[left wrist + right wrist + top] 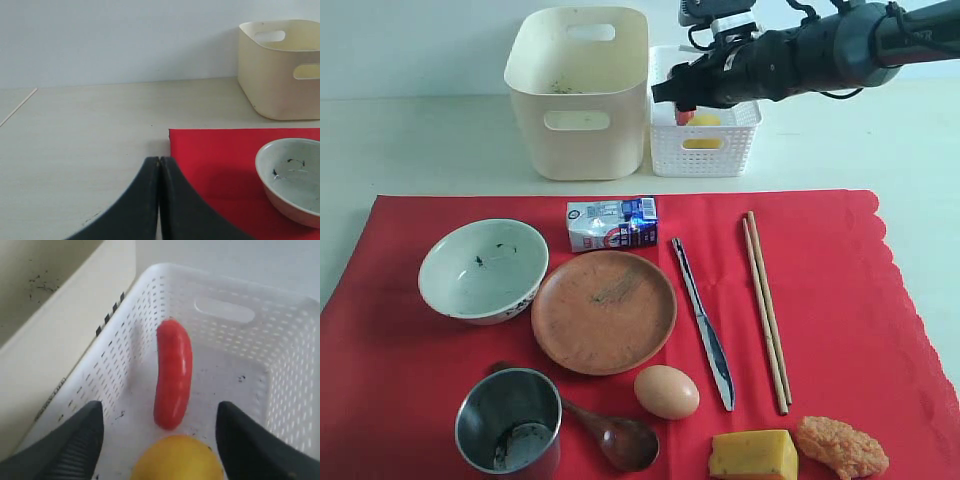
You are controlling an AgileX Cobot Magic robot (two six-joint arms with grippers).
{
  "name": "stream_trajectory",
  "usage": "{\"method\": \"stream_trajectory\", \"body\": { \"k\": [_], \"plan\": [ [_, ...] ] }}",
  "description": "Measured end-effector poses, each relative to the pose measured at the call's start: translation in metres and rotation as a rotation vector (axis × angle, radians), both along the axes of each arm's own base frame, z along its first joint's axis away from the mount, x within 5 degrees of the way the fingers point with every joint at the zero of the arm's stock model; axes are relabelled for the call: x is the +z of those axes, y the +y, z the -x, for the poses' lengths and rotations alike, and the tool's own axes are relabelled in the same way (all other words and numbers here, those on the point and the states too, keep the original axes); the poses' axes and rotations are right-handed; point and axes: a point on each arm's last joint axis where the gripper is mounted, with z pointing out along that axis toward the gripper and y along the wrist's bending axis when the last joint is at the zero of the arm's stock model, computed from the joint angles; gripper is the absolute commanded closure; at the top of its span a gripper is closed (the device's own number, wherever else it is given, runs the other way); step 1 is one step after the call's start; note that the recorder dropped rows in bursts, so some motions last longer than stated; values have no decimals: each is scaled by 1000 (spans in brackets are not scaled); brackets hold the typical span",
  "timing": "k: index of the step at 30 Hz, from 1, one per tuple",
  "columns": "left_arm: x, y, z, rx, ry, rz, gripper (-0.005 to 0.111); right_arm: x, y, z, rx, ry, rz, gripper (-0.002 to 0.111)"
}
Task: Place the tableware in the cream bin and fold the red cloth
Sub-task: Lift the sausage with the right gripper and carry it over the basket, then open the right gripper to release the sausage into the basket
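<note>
The red cloth (840,270) lies flat on the table. On it are the white speckled bowl (483,268), brown plate (604,310), steel cup (510,420), dark wooden spoon (615,437), silver knife (703,322) and wooden chopsticks (766,310). The cream bin (577,90) stands behind the cloth with no tableware showing inside. My right gripper (680,98) hangs open over the white basket beside the bin, holding nothing (160,410). My left gripper (159,161) is shut and empty, well above the table by the cloth's corner (210,155), with the bowl (292,177) and bin (280,65) beyond it.
The white perforated basket (235,315) holds a red sausage (173,371) and a lemon (177,460). On the cloth also lie a milk carton (612,222), an egg (666,391), a yellow block (752,455) and a fried piece (840,447).
</note>
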Motion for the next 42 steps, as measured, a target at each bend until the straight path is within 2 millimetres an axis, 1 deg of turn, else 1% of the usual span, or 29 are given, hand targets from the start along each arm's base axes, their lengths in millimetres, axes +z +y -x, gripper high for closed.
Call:
{"method": "stream_trajectory", "body": {
  "k": [5, 8, 12, 16, 23, 25, 28, 30, 33, 36, 37, 42],
  "plan": [
    [0, 0, 0, 0, 0, 0, 104, 0, 0, 1, 0, 8, 3, 38],
    [0, 0, 0, 0, 0, 0, 104, 6, -1, 3, 0, 36, 13, 38],
    [0, 0, 0, 0, 0, 0, 104, 26, -4, 10, 0, 70, 25, 38],
    [0, 0, 0, 0, 0, 0, 104, 49, -8, 18, 16, 91, 73, 38],
    [0, 0, 0, 0, 0, 0, 104, 95, -19, 40, 29, 130, 173, 39],
    [0, 0, 0, 0, 0, 0, 104, 107, -23, 47, 23, 158, 188, 45],
    [0, 0, 0, 0, 0, 0, 104, 125, -29, 61, 13, 201, 205, 62],
    [0, 0, 0, 0, 0, 0, 104, 135, -33, 70, 9, 220, 217, 75],
    [0, 0, 0, 0, 0, 0, 104, 143, -39, 86, 5, 257, 226, 92],
    [0, 0, 0, 0, 0, 0, 104, 144, -43, 105, 3, 294, 201, 105],
    [0, 0, 0, 0, 0, 0, 104, 143, -45, 113, 3, 306, 193, 108],
    [0, 0, 0, 0, 0, 0, 104, 139, -57, 156, 2, 349, 153, 108]
  ]
}}
